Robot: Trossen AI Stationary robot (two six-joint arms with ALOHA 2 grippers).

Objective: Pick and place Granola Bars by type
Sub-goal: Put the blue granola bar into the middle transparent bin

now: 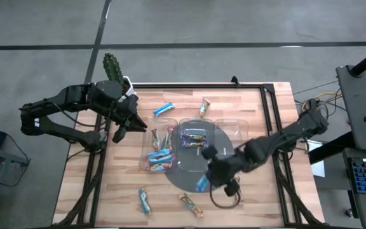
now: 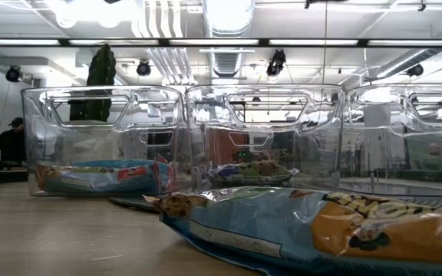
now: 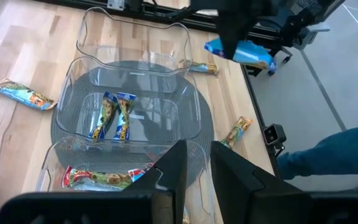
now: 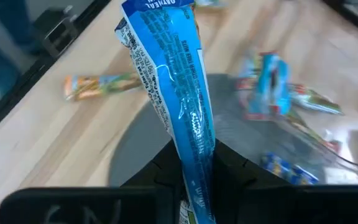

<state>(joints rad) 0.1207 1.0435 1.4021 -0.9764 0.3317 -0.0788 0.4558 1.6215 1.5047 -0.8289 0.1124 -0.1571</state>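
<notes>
A clear three-compartment tray (image 1: 232,124) stands mid-table. Its left compartment holds several granola bars (image 1: 159,156), and the middle one holds two blue-and-gold bars (image 1: 194,138). Loose bars lie at the far side (image 1: 164,109) (image 1: 204,107) and the near side (image 1: 144,200) (image 1: 189,205). My right gripper (image 1: 211,178) hangs over the tray's near edge, shut on a bright blue bar (image 4: 179,93). My left gripper (image 3: 199,155) waits at the table's left, above the tray's left end. Its fingers stand a narrow gap apart with nothing between them. Neither gripper shows in the low view. My right gripper pinches one end of the blue bar (image 4: 199,163) between its two fingers. The fingers slant down from the table's right side. The bar runs on past the fingertips along their line. It is lifted clear of the table and the tray (image 3: 244,53).
A dark round mat (image 1: 186,179) lies under the tray. A cactus (image 1: 111,67) stands at the far left corner. Black rails (image 1: 275,127) frame the table. A person's leg (image 3: 347,149) shows beyond the near edge. One bar (image 2: 321,230) lies close before the low camera.
</notes>
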